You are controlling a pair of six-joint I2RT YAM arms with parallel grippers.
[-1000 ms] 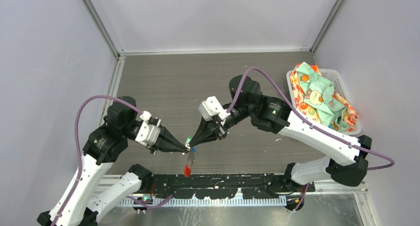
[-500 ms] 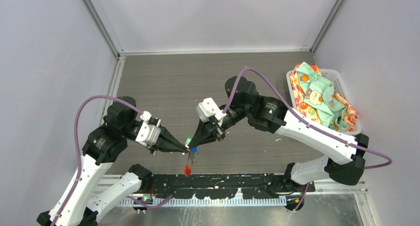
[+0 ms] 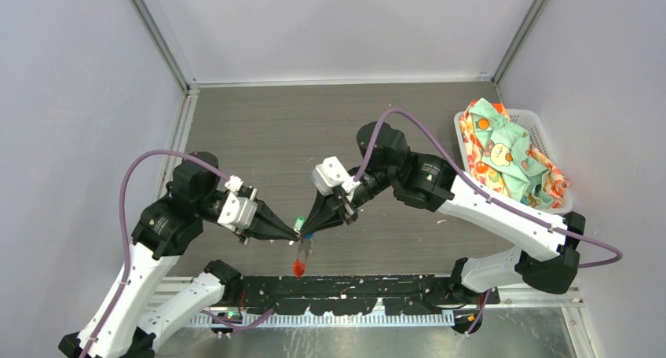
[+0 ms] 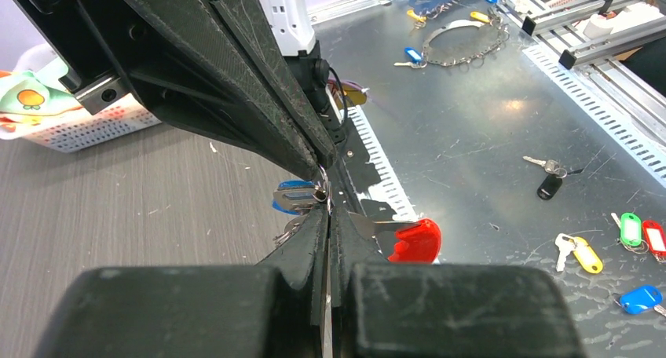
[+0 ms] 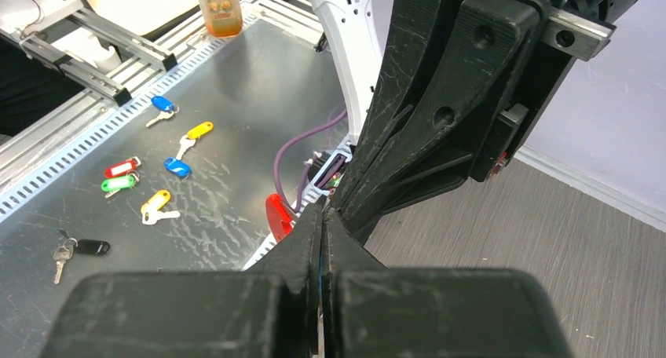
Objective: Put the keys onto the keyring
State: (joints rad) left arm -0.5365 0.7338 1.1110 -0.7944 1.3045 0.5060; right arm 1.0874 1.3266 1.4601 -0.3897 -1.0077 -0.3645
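1. Near the front edge of the table (image 3: 259,138), the left gripper (image 3: 293,234) and right gripper (image 3: 306,231) meet tip to tip, both clenched.
2. Left pinches the keyring (image 3: 298,265), whose long axis hangs toward 6 o'clock, red end lowest.
3. Right grips the keyring's wire, meeting the pinch point from 1 o'clock.
4. A green-headed key (image 3: 299,221) sits at 12 o'clock of the joint; whether it is threaded, I cannot tell.
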